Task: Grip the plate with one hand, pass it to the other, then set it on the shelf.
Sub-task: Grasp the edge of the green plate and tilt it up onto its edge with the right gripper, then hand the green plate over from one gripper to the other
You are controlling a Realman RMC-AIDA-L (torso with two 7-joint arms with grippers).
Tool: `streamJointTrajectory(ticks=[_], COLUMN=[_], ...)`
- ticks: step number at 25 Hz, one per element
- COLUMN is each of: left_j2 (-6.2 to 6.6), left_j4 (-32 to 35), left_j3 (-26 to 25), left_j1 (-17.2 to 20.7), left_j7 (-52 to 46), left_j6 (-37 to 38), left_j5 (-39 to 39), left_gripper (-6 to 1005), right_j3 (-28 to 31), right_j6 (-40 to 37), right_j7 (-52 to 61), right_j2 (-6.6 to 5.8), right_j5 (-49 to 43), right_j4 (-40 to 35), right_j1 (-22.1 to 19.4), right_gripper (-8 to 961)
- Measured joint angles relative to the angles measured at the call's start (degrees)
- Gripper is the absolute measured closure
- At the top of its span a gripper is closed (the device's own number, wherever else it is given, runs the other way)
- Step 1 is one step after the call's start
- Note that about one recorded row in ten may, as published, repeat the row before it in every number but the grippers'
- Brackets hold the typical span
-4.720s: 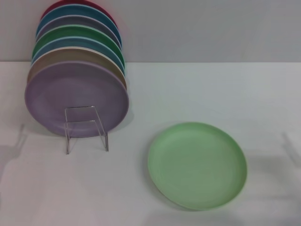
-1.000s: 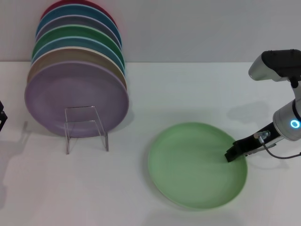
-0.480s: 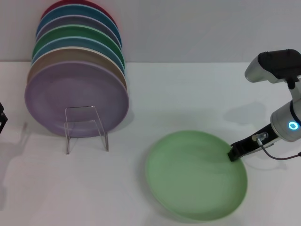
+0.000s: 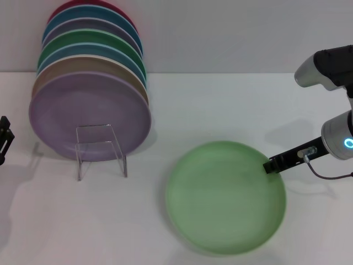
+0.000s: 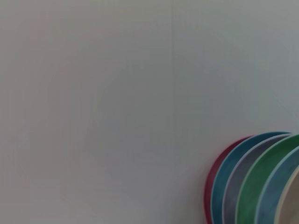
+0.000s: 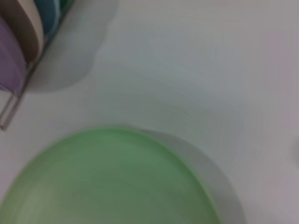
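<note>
At the mint-green plate (image 4: 226, 197)'s right rim, the right pincer (image 4: 270, 166) looks clamped on its edge, reaching in from the right. Far off at the worktop (image 4: 220, 105)'s left edge waits the left pincer (image 4: 3, 138), its opening impossible to tell.

The right arm reaches in from three o'clock, its blue ring glowing, the slim black wrist slanting toward eight o'clock and the right gripper (image 4: 269, 165) clamped at its tip. The left gripper (image 4: 4, 139) sits at nine o'clock.
</note>
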Motion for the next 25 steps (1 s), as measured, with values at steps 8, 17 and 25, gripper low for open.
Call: streamJointTrajectory(ticks=[8, 17, 25], left_j2=[0.30, 0.88, 7.62], left_j4=[-3.27, -12.40, -46.87], left_j3=[3.67, 4.48, 6.42], left_j1=[1.23, 4.32, 8.86], left_j7=[0.45, 5.66, 10.21], left_j6=[3.56, 10.04, -21.90], left_j5=[0.12, 3.60, 11.77], left_gripper=[242, 246, 250], right_j3=[0.28, -0.03, -0.63], right_j6=[-2.96, -15.39, -25.23], right_j7=[-7.04, -27.92, -50.56], right_j2=[0.05, 0.23, 0.48], right_j5=[6.63, 23.45, 42.42], right_j4=[3.68, 6.42, 5.49], right_j1=[-4.39, -15.39, -23.73], right_gripper=[933, 927, 920])
